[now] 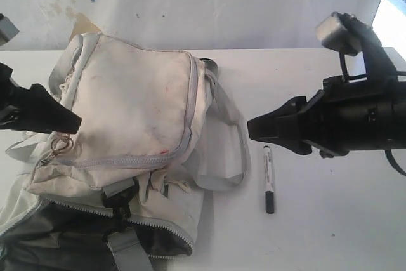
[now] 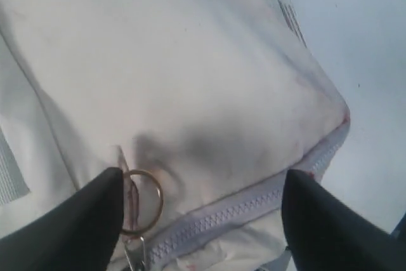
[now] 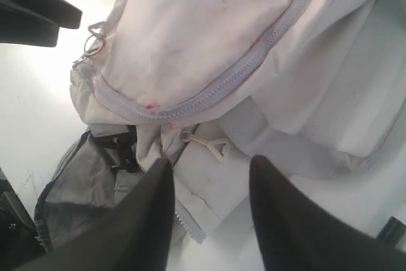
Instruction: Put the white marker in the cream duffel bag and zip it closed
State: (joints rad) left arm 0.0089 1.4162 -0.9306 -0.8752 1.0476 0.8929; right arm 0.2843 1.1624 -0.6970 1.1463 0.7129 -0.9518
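Observation:
The cream duffel bag [image 1: 127, 112] lies on the left half of the table, its near compartment unzipped and showing dark grey lining [image 1: 63, 233]. The white marker [image 1: 268, 179] rests on the table right of the bag, black cap toward the front. My left gripper [image 1: 73, 122] hovers open at the bag's left side, just by a metal ring zipper pull [image 2: 143, 201] on a grey zipper [image 2: 254, 204]. My right gripper [image 1: 254, 128] hangs open above the table, just behind the marker and beside the bag's grey strap [image 1: 238, 150]. The marker's end [image 3: 393, 230] peeks in at the right wrist view's edge.
A white wall [image 1: 222, 4] backs the table. A black buckle [image 1: 120, 198] and grey webbing [image 1: 127, 249] sit at the bag's open mouth. A small cream cord pull [image 3: 209, 144] lies on the bag's side. Bare white table [image 1: 330, 220] spreads right of the marker.

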